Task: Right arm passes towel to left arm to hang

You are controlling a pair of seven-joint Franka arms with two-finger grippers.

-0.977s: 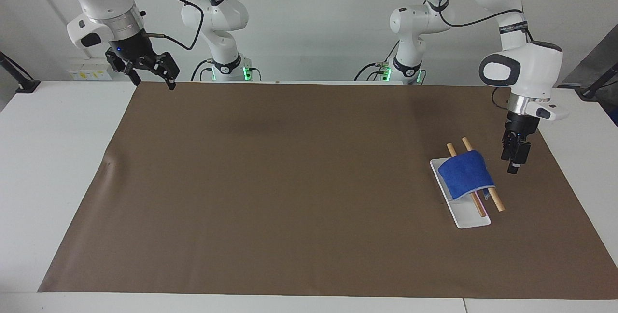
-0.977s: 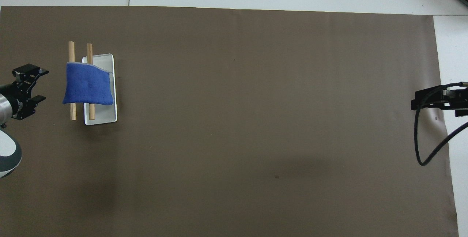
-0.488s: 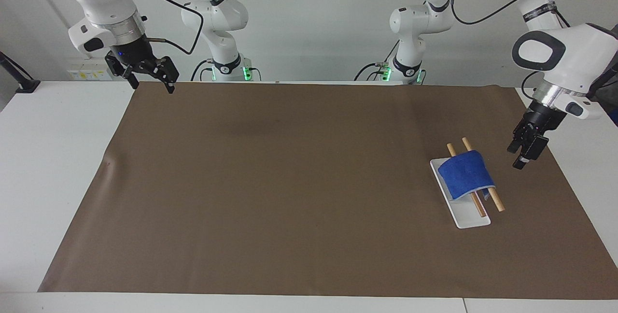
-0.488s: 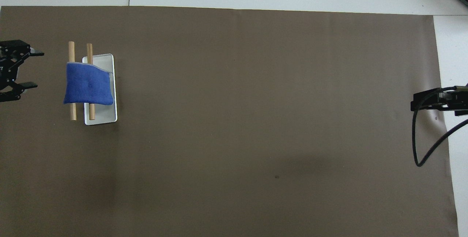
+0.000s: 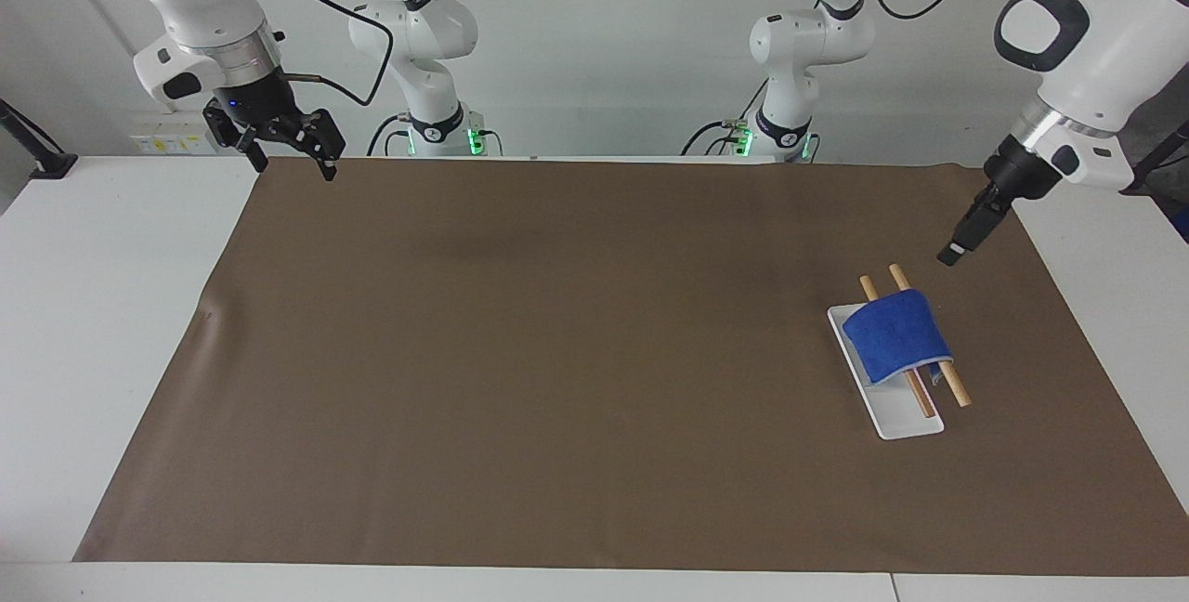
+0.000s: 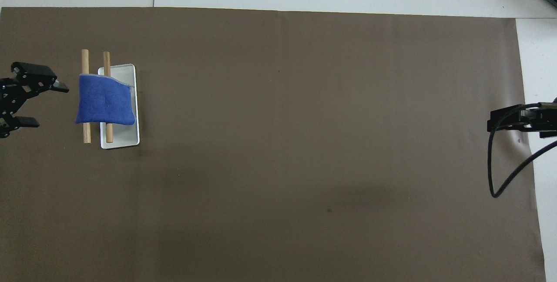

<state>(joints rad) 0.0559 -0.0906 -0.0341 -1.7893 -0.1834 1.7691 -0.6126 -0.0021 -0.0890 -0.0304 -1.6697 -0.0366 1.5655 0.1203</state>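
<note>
The royal-blue towel (image 5: 896, 334) hangs draped over two wooden rods (image 5: 954, 388) of a small rack with a white base (image 5: 908, 423). The towel also shows in the overhead view (image 6: 105, 105), across the rods (image 6: 85, 58). My left gripper (image 5: 949, 256) is open and empty, raised over the mat beside the rack and apart from the towel. In the overhead view (image 6: 43, 104) its fingers stand spread. My right gripper (image 5: 293, 161) is open and empty, waiting over the mat's corner at the right arm's end. It also shows in the overhead view (image 6: 504, 119).
A large brown mat (image 5: 557, 351) covers most of the white table (image 5: 102, 305). The rack stands on it at the left arm's end. A black cable (image 6: 500, 173) loops down from the right wrist.
My left gripper has risen and swung away from the towel toward the robots, tilting as it went. The towel stays on the rods. The right gripper has barely moved.
</note>
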